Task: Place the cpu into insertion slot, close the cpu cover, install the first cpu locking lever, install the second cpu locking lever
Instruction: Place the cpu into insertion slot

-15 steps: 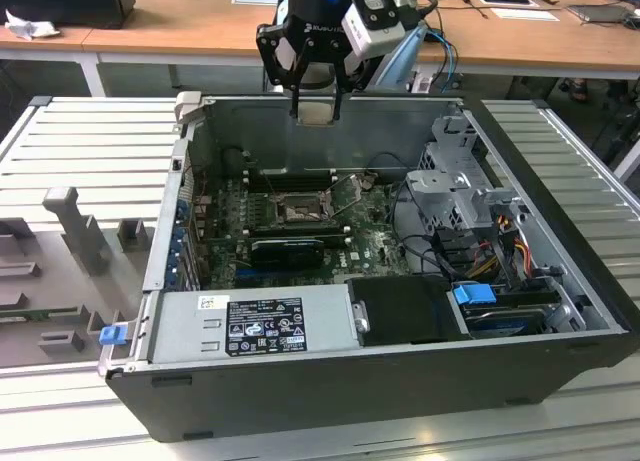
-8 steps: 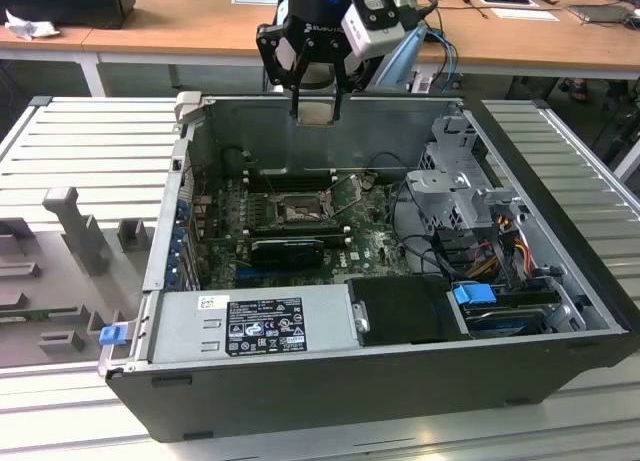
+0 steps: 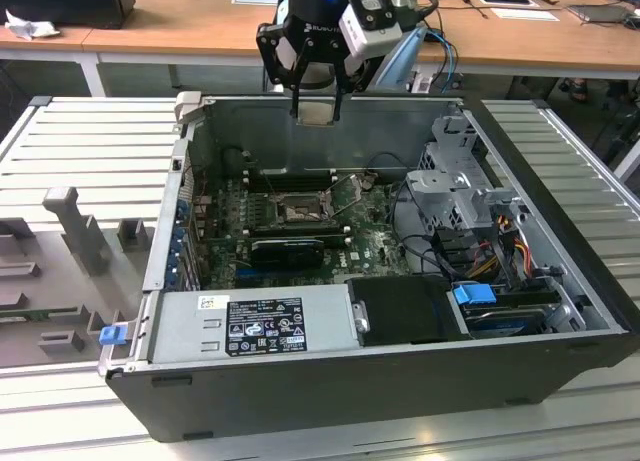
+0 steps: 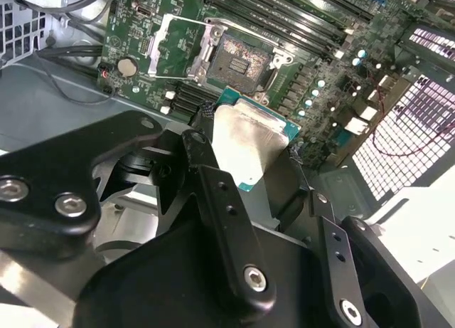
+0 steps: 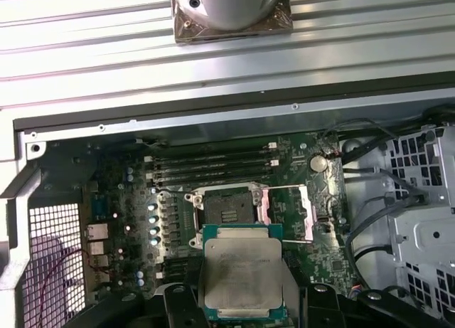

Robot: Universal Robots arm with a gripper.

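My gripper hangs over the board inside the open computer case, shut on the cpu. The cpu is a thin square chip with a pale silvery face and a green edge, pinched between the black fingers. Well below it, on the green board, the insertion slot lies uncovered, with a black frame and a dark centre. In both wrist views the slot shows bare. The silvery cpu cover is swung open beside it.
Long black memory slots run beside the socket. A grey power supply fills the case's near side. A metal drive cage with cables stands on the exterior view's right. Ribbed metal surfaces flank the case.
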